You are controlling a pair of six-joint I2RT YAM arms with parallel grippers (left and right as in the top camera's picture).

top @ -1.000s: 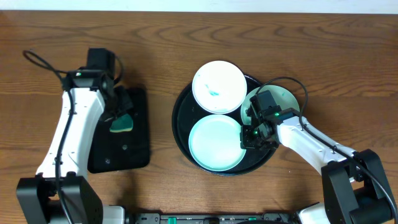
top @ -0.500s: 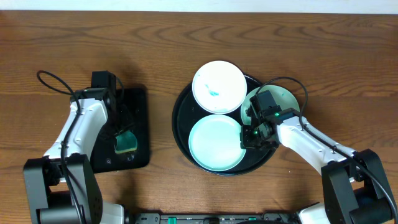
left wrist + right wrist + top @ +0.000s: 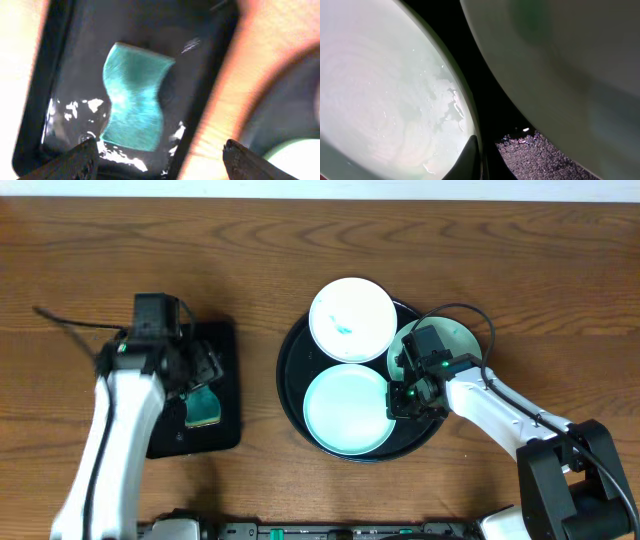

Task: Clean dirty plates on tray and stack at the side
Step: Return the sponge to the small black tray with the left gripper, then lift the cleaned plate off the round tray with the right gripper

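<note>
My left hand [image 3: 198, 375] hangs wide open, empty, over the sponge [image 3: 203, 408]; right hand [image 3: 403, 395] is pinched closed at a plate [image 3: 345, 410] rim, probably steadying it.

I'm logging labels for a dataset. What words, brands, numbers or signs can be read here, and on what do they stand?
None can be read: no text shows on the plates, the tray, the sponge or the small rectangular tray. The left wrist view is blurred.

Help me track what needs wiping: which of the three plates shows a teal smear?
The white plate at the tray's far edge: teal marks near its middle. The front plate looks clean mint; the right one is mostly hidden under the right arm.
</note>
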